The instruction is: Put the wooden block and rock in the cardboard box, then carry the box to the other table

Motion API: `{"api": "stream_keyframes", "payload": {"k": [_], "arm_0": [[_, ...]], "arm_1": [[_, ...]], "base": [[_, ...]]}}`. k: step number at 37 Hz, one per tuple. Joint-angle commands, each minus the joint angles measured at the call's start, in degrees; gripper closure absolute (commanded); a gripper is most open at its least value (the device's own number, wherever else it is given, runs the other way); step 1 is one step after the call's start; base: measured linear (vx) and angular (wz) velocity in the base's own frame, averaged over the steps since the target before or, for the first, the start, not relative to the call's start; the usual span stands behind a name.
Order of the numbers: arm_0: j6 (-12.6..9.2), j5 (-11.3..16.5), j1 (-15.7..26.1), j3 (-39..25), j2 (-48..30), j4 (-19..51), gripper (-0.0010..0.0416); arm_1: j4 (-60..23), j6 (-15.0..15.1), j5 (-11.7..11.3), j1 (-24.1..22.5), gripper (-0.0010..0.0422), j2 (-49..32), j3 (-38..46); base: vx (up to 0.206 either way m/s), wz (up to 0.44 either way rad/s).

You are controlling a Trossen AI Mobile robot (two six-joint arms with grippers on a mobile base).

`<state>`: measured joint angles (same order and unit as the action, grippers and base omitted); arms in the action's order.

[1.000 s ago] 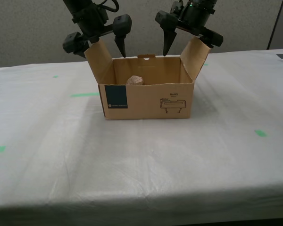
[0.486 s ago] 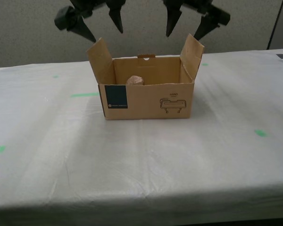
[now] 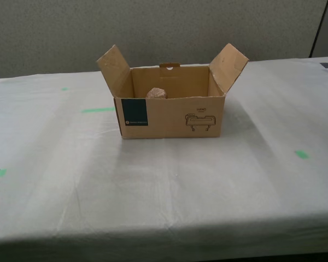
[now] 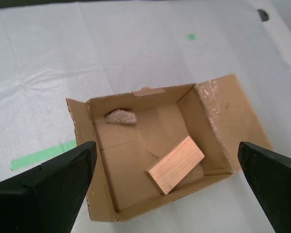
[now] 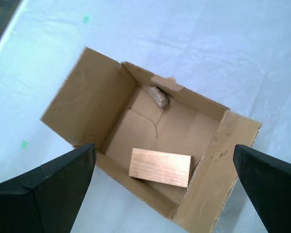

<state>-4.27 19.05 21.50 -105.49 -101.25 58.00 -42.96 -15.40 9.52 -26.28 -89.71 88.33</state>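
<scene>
With the wooden block [image 4: 175,165] and rock [image 4: 121,116] lying in the cardboard box [image 3: 172,117] on the white-draped table [image 3: 153,185], I judge the carry finished, my first gripper [image 5: 165,194] and second gripper [image 4: 167,187] both spread above it, empty.

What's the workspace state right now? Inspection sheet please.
Surface: table draped in white cloth with green tape marks.
Job's things: cardboard box stands on it, flaps open; wooden block and rock lie inside, apart.
Clutter: nothing seen.
Grippers: my first gripper and my second gripper are open, above the box, holding nothing.
Cables: nothing seen.
Surroundings: grey partition wall behind the table.
</scene>
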Motion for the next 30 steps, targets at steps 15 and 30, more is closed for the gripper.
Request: {"api": "stream_keyframes", "payload": {"k": [15, 30], "arm_0": [[-0.2, -0.1, 0.0, 9.3, 20.2, 2.8, 0.0012], [-1.7, -0.1, 0.0, 21.3, 32.2, 3.3, 0.0012]], "arm_1": [[-12.8, 0.9, -0.1, -0.5, 0.0014, 12.7, 0.0], [-25.5, 2.5, -0.2, -0.5, 0.0014, 18.3, -0.3]], "base": [[0.000, 0.000], [0.000, 0.000]]}}
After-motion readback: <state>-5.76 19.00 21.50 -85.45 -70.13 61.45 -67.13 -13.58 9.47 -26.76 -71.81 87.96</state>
